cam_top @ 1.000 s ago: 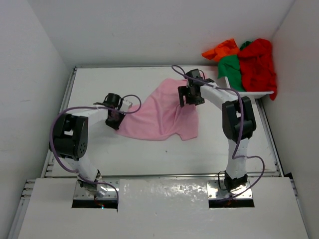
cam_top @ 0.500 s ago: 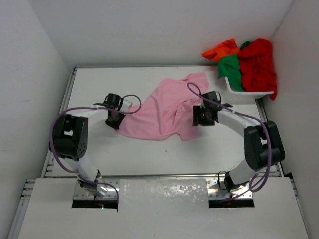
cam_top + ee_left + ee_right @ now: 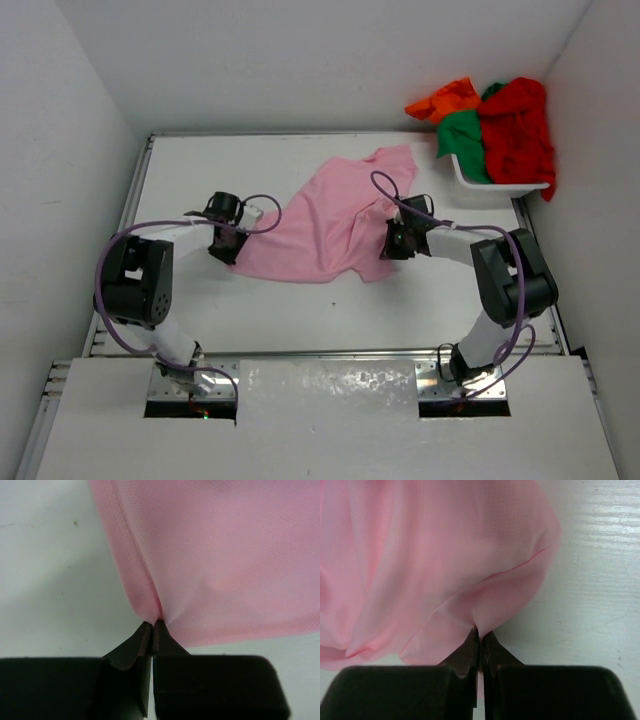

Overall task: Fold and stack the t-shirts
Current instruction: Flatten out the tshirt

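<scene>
With my left tool [image 3: 152, 626] and right tool [image 3: 480, 634] each closed on a pinch of cloth at opposite edges of the pink t-shirt [image 3: 335, 225], spread rumpled on the table [image 3: 250, 300] left of the basket [image 3: 500, 186], I judge it light and limp, best held by its hems.

White table shut in by plain white walls

A flat white table [image 3: 300, 310] was seen from above, closed in by a pale left wall [image 3: 60, 150], a back wall [image 3: 300, 60] and a right wall [image 3: 600, 120], all bare and unmarked. A white basket [image 3: 500, 188] was set at the far right corner, close to the right wall. Along the near edge a glossy pale panel [image 3: 330, 400] was laid, and blotchy glare was caught on it. The scene was lit evenly, with only soft shadows cast. Up close, faint streaks and a few small specks were shown on the tabletop.
</scene>
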You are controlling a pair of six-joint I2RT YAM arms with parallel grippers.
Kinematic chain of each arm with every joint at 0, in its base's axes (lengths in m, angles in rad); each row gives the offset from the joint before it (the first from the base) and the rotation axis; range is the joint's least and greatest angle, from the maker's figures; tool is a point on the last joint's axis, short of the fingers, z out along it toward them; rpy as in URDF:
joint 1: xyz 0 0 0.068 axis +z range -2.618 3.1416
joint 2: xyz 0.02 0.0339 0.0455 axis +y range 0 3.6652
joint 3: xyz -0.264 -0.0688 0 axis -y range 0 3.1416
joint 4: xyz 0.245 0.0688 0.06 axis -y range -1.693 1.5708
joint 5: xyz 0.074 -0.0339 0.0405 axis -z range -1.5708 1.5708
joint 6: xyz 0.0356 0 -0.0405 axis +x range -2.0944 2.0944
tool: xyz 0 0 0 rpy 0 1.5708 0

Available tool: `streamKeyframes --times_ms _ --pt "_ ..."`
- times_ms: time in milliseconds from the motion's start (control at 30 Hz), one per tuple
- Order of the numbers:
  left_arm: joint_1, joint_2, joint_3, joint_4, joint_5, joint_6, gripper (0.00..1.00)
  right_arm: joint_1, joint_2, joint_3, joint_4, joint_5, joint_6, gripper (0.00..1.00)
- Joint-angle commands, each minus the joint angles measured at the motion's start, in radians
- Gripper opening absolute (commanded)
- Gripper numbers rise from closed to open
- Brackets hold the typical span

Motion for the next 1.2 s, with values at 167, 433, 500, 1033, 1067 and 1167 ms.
streamKeyframes --times_ms 167,433,500,1033,1067,1167 --pt "0.066 0.06 0.469 -0.079 -0.027 0.069 0.0 -0.086 0.166 0.7 -0.33 -0.04 -0.104 0.0" --pt "0.109 0.469 1.751 -0.282 -0.116 0.031 0.0 -0.269 0.323 1.452 -0.169 -0.137 0.159 0.0" --pt "0.109 0.304 1.443 -0.04 -0.098 0.038 0.0 -0.269 0.214 1.266 -0.021 -0.097 0.123 0.0" --pt "0.105 -0.183 0.683 -0.092 -0.083 0.178 0.0 -0.168 -0.265 0.468 -0.11 -0.085 -0.13 0.0" --pt "0.106 -0.204 0.581 -0.108 -0.102 0.184 0.0 -0.151 -0.309 0.321 -0.12 -0.039 -0.15 0.0" --pt "0.106 -0.282 0.366 -0.178 -0.134 0.215 0.0 -0.063 -0.472 0.056 -0.136 0.036 -0.126 0.0"
